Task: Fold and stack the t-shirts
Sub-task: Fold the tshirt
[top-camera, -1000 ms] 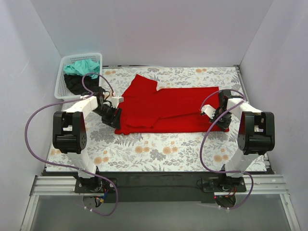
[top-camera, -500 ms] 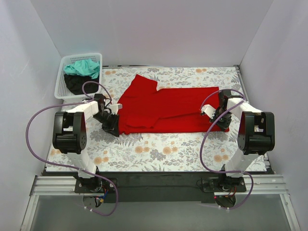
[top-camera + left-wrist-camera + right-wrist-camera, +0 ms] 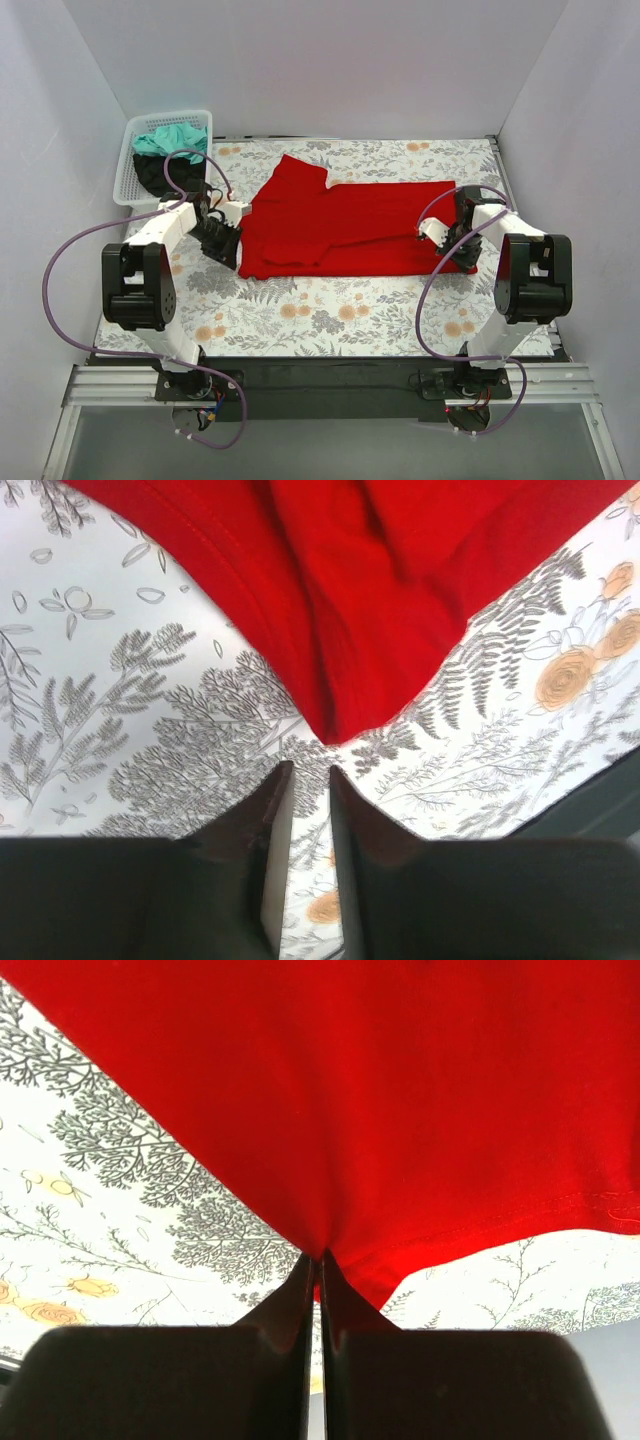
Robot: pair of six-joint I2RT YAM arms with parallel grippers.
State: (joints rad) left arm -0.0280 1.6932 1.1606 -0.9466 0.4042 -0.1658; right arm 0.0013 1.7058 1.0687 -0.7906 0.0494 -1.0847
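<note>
A bright red t-shirt (image 3: 350, 225) lies spread across the flowered table, one sleeve pointing to the far left. My left gripper (image 3: 225, 243) sits at the shirt's near left corner. In the left wrist view the left gripper (image 3: 308, 770) has its jaws a narrow gap apart with nothing between them, and the red corner (image 3: 380, 600) lies just ahead of the tips. My right gripper (image 3: 455, 248) is at the shirt's near right corner. In the right wrist view the right gripper (image 3: 317, 1256) is shut on a pinch of the red cloth (image 3: 400, 1090).
A white lattice basket (image 3: 128, 160) stands at the far left corner, holding a teal shirt (image 3: 170, 138) and a black shirt (image 3: 160, 172). Purple cables loop beside both arms. White walls close in the table on three sides.
My left arm swung outward to the left and its gripper backed a little off the red corner, which now lies on the table. The right gripper has stayed put, still pinching the cloth.
</note>
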